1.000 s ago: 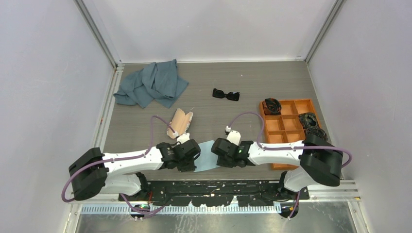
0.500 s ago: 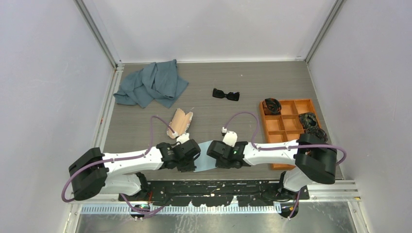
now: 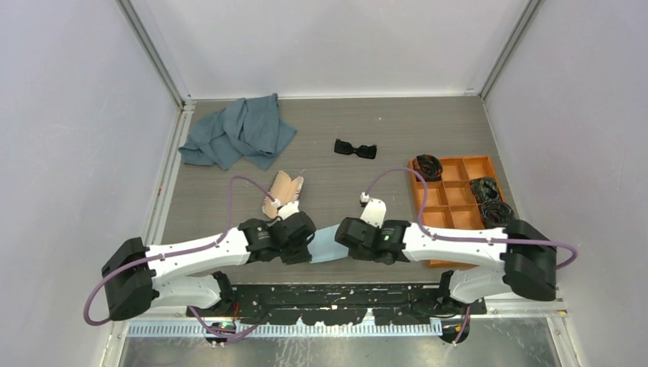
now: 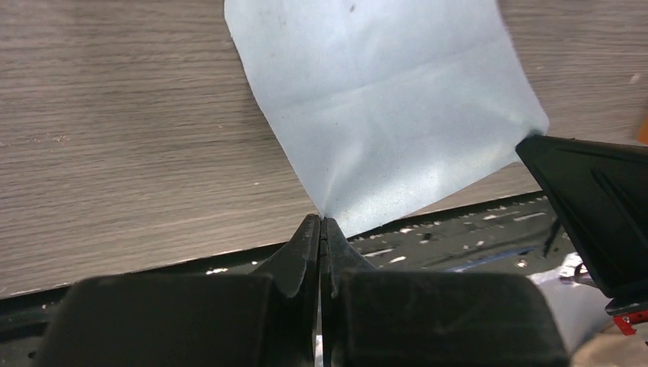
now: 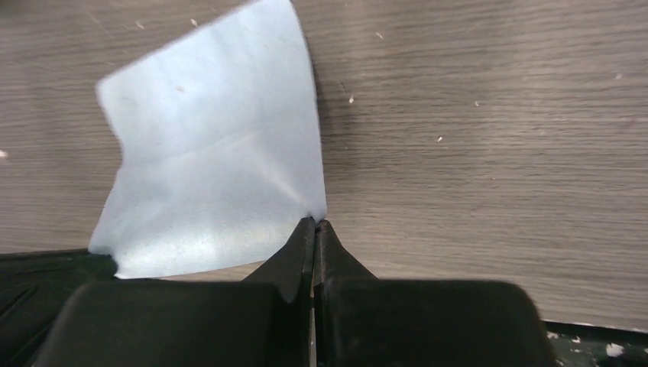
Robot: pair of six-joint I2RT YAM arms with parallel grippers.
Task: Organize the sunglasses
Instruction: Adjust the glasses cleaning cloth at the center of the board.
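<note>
My left gripper (image 4: pixel 321 225) and right gripper (image 5: pixel 315 225) are each clamped tight on 1 near corner of the pale blue cloth (image 4: pixel 382 99). The sunglasses (image 3: pixel 355 148) lie well beyond, toward the far side of the table (image 3: pixel 221 202), with their long axis running left to right. They sit almost straight ahead of the right gripper, which I judge the nearer.

Right pincer (image 5: pixel 315 222) now tight on cloth (image 5: pixel 206 164)

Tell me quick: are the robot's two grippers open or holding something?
Left gripper: closed, pinching one corner of the light blue cloth.
Right gripper: closed, pinching another corner of the same cloth.
</note>
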